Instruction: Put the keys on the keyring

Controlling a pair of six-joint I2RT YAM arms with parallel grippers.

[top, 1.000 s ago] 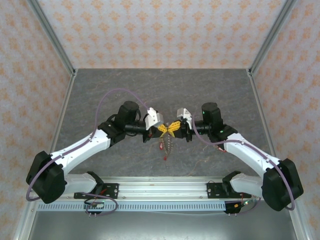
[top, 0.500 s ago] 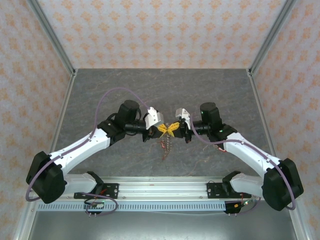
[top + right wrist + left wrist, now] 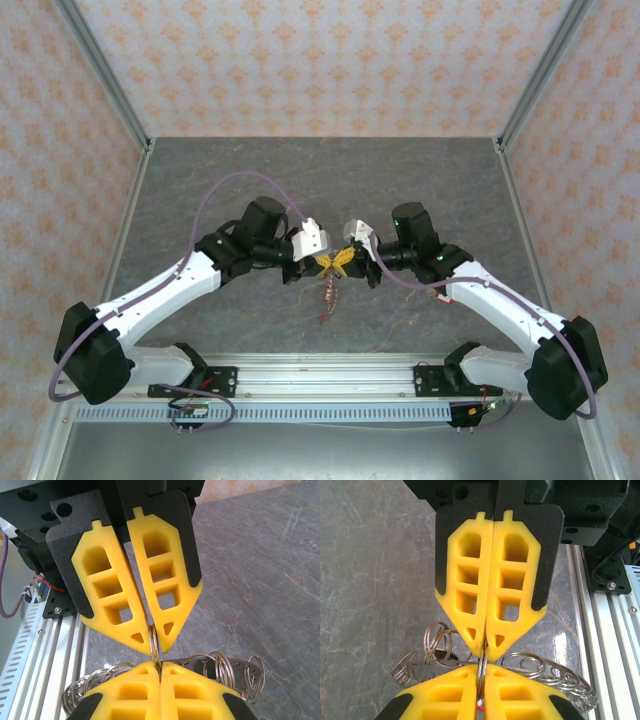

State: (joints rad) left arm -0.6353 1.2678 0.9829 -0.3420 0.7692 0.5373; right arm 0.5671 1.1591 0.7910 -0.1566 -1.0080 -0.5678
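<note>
Seen from above, two white-and-black robot arms reach over a grey stone-patterned desk (image 3: 430, 180) and meet tip to tip near its centre. The left claw (image 3: 326, 263) comes in from 9 o'clock and the right claw (image 3: 348, 257) from 3 o'clock, their yellow fingertips touching. At 6 o'clock from that meeting point hangs a small silvery bunch, the keys (image 3: 328, 293), with a red speck at its lower end. Whether it touches the desk cannot be told.

From the left wrist, the left claw (image 3: 481, 674) sits at 6 o'clock and the right claw (image 3: 485, 641) at 12 o'clock. The right is closed and the left slightly open, both on the same thin keyring (image 3: 482, 661), which stands edge-on between their tips. A tangle of small wire rings (image 3: 555, 672) spreads behind it toward 3 and 9 o'clock.

From the right wrist, the left claw's fingers form a narrow V at 12 o'clock, their tips slightly apart around the keyring (image 3: 153, 642).
</note>
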